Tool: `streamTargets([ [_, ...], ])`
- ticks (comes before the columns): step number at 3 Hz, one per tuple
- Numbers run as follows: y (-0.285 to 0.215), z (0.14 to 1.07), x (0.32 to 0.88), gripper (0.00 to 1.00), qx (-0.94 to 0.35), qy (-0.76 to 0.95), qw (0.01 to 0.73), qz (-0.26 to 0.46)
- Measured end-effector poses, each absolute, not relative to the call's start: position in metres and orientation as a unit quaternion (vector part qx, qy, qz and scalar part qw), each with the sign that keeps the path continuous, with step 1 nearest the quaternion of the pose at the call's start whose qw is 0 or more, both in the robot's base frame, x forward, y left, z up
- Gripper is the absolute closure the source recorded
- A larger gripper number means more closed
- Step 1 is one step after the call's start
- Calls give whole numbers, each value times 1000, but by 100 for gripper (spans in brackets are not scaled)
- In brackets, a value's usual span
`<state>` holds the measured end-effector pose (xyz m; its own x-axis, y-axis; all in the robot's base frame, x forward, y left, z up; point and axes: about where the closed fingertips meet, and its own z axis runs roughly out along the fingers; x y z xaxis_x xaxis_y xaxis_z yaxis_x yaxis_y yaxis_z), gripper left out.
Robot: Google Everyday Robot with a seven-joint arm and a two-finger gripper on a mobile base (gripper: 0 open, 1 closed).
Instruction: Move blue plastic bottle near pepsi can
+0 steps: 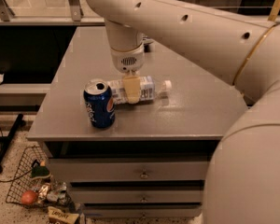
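Observation:
The blue plastic bottle (144,88) lies on its side on the grey table (186,111), with its white cap pointing right. Its left end is just behind and right of the pepsi can (99,104), which stands upright near the table's front left edge with its top opened. My gripper (132,88) comes down from above and is shut on the bottle's middle. One pale finger (132,91) crosses the front of the bottle; the other is hidden behind it.
The table is a cabinet with drawers (142,174) below its front edge. A wire basket (35,190) with litter sits on the floor at the lower left. My large arm (214,36) fills the upper right. A metal railing (74,3) runs behind the table.

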<state>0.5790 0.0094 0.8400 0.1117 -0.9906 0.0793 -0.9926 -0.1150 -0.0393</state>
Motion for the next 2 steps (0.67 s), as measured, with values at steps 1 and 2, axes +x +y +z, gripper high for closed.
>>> streamTargets([
  [1,12,839,582,82,746,-665,4,44],
  [2,14,838,585,59,746,-665,-2,44],
])
